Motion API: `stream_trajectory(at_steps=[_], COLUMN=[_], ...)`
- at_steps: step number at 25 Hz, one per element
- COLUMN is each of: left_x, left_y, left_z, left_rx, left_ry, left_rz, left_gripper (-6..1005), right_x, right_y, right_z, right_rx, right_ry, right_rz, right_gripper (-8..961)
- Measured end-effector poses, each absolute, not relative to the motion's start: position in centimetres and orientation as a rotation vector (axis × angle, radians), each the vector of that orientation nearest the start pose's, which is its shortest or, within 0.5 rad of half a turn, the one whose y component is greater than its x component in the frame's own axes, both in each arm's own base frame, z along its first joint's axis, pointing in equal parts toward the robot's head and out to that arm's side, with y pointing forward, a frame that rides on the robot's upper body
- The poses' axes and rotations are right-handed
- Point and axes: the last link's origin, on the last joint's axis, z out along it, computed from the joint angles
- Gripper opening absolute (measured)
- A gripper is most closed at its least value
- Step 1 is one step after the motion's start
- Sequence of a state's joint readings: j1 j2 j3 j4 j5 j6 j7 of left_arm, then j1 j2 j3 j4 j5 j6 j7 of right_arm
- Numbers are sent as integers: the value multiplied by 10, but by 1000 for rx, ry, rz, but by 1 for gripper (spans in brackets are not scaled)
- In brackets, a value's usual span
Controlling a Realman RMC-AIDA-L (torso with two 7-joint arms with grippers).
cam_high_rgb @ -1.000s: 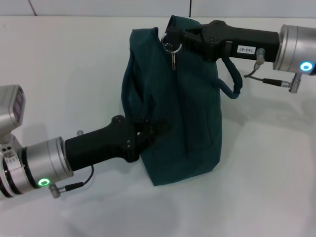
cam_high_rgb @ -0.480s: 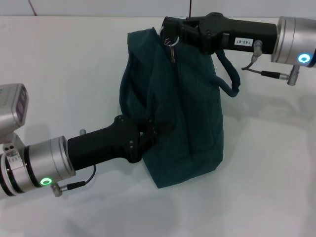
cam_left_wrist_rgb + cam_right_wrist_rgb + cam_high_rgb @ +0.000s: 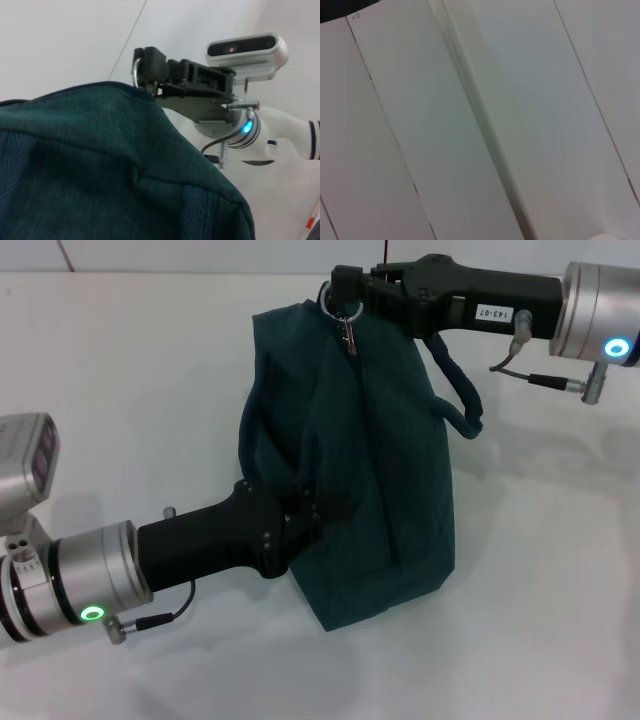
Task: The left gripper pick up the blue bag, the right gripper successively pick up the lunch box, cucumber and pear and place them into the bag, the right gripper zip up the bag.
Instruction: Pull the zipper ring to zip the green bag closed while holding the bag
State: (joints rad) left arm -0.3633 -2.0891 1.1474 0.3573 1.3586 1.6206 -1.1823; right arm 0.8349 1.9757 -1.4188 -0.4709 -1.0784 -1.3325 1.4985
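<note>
- The bag (image 3: 370, 460) stands mid-table (image 3: 150, 390).
- The left gripper (image 3: 318, 510) is at its lower left side.
- The right gripper (image 3: 345, 295) is at its top, on the zipper pull (image 3: 347, 330).

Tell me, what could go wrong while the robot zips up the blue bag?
The right gripper holds only the small metal ring at the top of the blue bag, so the ring might slip out of its fingers. The left gripper pinches just a fold of cloth low on the bag's side; a hard pull could tug the cloth free, or drag and tip the soft bag on the table.
</note>
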Motion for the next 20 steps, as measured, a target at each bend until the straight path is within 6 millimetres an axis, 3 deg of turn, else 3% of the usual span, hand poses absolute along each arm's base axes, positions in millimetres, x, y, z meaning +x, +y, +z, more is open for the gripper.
stream_trajectory(at_steps=[20], left_x=[-256], left_y=[242], left_z=[-51], left_rx=[-2690], left_ry=[-722], left_rz=[-1288], left_gripper=[53], right_x=[111], right_y=[403], right_z=[-25], right_rx=[-2751], right_ry=[606], right_rz=[1157], right_gripper=[30])
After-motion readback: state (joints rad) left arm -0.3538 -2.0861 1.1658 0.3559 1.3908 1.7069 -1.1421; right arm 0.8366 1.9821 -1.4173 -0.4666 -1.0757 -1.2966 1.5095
